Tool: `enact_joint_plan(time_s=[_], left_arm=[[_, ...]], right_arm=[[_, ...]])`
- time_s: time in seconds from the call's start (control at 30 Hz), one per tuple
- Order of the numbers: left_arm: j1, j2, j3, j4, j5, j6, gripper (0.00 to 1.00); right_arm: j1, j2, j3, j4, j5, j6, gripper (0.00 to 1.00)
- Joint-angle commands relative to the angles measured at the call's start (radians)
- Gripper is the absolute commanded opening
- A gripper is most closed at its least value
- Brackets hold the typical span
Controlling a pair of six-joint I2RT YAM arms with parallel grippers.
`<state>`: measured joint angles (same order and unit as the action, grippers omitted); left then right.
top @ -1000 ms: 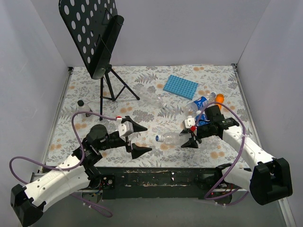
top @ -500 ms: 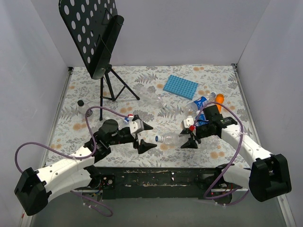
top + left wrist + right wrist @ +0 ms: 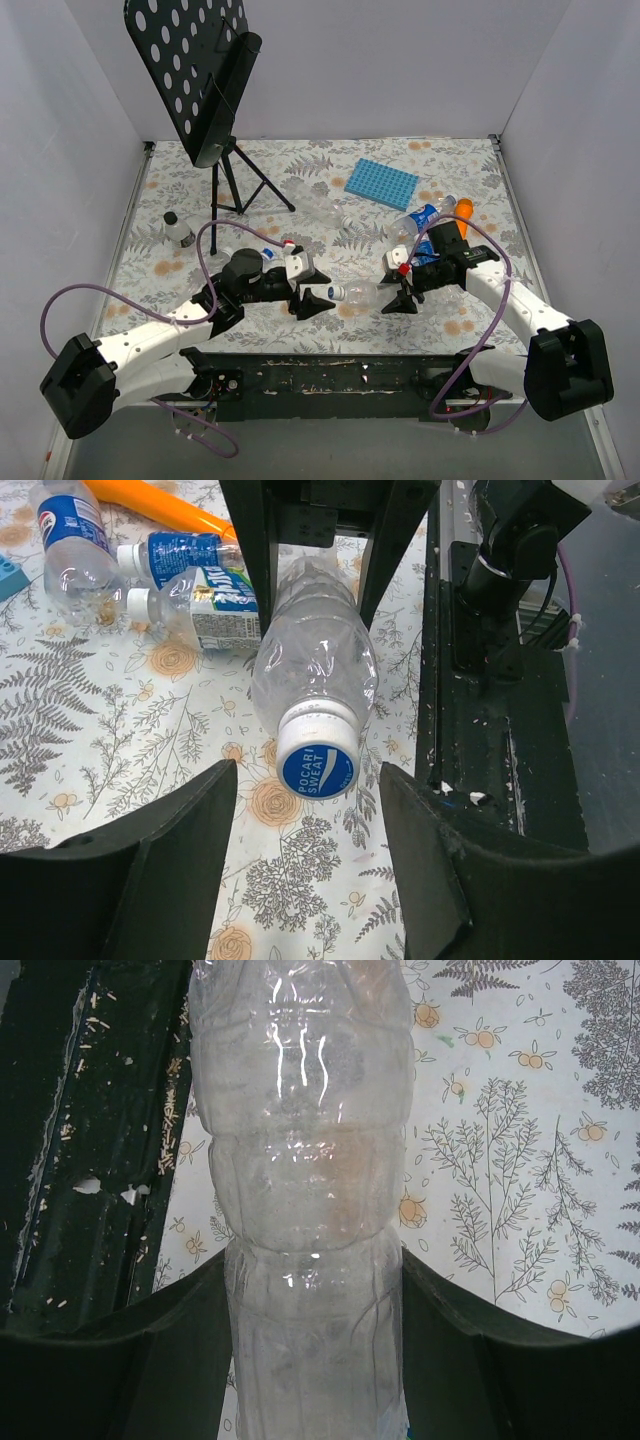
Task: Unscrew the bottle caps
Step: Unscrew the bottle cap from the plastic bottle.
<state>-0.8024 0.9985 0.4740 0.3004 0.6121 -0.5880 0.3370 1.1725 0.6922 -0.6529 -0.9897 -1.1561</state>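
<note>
A clear bottle (image 3: 366,292) lies level above the table, its body pinched between the fingers of my right gripper (image 3: 398,286), which is shut on it. In the right wrist view the bottle (image 3: 305,1160) fills the gap of the right gripper (image 3: 312,1260). Its bottle cap (image 3: 317,764) is white with a blue top and faces my left gripper (image 3: 308,770). The left gripper (image 3: 313,288) is open, one finger on each side of the cap (image 3: 337,292), with a gap on both sides.
Several more capped bottles (image 3: 420,222) lie in a heap behind the right gripper, beside an orange stick (image 3: 462,213). A blue ridged tray (image 3: 381,182) sits at the back. A black music stand (image 3: 215,90) stands back left, with a small bottle (image 3: 180,232) near it.
The left arm has swung right up to the cap, and its jaws have narrowed from wide open. The right gripper has kept the bottle still.
</note>
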Motion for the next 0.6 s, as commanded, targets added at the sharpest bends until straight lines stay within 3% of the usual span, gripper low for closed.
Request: enact_joint_plan(time_s=[0.0, 0.2, 0.5, 0.57], left_arm=[[-0.006, 0.025, 0.034, 0.032, 0.038, -0.006, 0.56], [-0.007, 0.048, 0.048, 0.036, 0.049, -0.032, 0.43], [-0.008, 0.037, 0.045, 0.063, 0.041, -0.084, 0.37], [-0.006, 0.037, 0.045, 0.068, 0.044, -0.099, 0.31]], right_arm=[[0.007, 0.006, 0.041, -0.008, -0.018, -0.013, 0.08], [0.007, 0.010, 0.041, -0.008, -0.014, -0.011, 0.08], [0.007, 0.016, 0.043, -0.010, -0.010, -0.014, 0.07], [0.007, 0.019, 0.043, -0.010, -0.009, -0.013, 0.08]])
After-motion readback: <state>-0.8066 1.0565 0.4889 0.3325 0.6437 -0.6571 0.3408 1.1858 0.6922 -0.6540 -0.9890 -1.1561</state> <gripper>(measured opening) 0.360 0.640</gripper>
